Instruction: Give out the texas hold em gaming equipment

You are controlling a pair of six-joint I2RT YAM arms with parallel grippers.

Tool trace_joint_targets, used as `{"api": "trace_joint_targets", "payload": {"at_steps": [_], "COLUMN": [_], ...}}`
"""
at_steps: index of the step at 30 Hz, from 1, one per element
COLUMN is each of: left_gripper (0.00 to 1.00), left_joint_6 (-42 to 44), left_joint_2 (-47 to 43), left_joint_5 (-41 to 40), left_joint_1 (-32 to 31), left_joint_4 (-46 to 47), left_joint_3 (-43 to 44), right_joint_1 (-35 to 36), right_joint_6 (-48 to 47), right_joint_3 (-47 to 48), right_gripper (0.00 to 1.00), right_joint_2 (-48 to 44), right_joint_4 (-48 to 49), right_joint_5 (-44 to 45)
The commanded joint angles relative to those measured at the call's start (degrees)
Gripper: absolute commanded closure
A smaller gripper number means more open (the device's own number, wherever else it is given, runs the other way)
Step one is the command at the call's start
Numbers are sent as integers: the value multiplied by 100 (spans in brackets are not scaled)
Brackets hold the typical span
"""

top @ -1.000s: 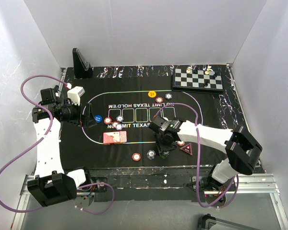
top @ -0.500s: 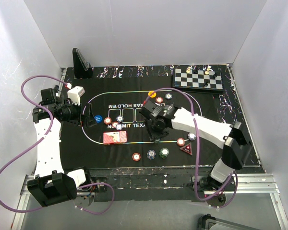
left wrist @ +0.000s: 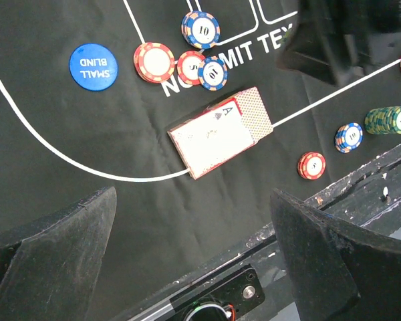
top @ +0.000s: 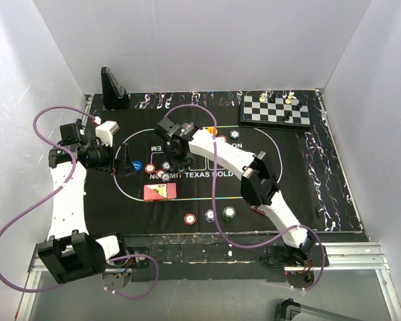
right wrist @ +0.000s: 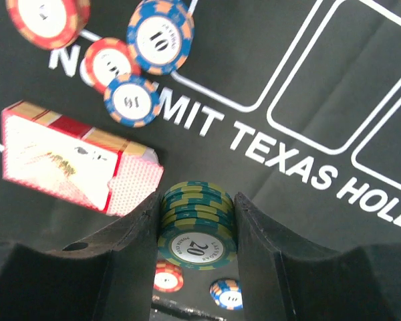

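Note:
My right gripper (right wrist: 197, 227) is shut on a stack of green poker chips (right wrist: 199, 224) marked 20, held above the mat beside the red-backed playing cards (right wrist: 73, 160). In the top view this gripper (top: 176, 148) hangs over the mat's printed words, near a cluster of red and blue chips (top: 159, 171). The card deck (left wrist: 220, 132) lies below that cluster (left wrist: 191, 67). A blue small-blind button (left wrist: 93, 65) rests to its left. Another green stack (left wrist: 387, 120), a blue chip (left wrist: 349, 137) and a red chip (left wrist: 312, 165) sit near the front edge. My left gripper (left wrist: 187, 254) is open and empty at the mat's left side (top: 123, 164).
The black printed mat (top: 301, 180) covers the table. A chessboard (top: 276, 110) with pieces stands at the back right, a black stand (top: 112, 88) at the back left. The right arm (top: 254, 177) stretches diagonally across the mat. A yellow button (top: 212, 130) peeks out beside it.
The right arm swung from the mat's front middle up and to the left, carrying the green chips. The left arm barely moved.

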Motion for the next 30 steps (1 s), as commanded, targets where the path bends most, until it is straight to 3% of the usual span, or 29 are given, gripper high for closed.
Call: {"api": "trace_joint_targets", "payload": {"at_steps": [1, 12, 16, 22, 30], "left_gripper": [0, 0, 0, 0, 0], "left_joint_6": [41, 112, 112, 155, 191], "left_joint_2": [54, 221, 221, 186, 107], "left_joint_5": [154, 233, 259, 224, 136], "left_joint_1": [53, 61, 70, 61, 79], "left_joint_4": [163, 190, 234, 225, 234], "left_joint_3": [-56, 5, -21, -83, -197], "right_joint_1": [-257, -292, -292, -204, -196], "right_joint_6": [-95, 81, 160, 239, 213], "right_joint_3": [614, 1124, 1072, 939, 966], "right_gripper": [82, 80, 71, 66, 48], "right_joint_2": [500, 1336, 1451, 1477, 1556], "right_joint_4": [-146, 223, 232, 425, 531], "right_joint_5": [-369, -765, -853, -1062, -1152]}}
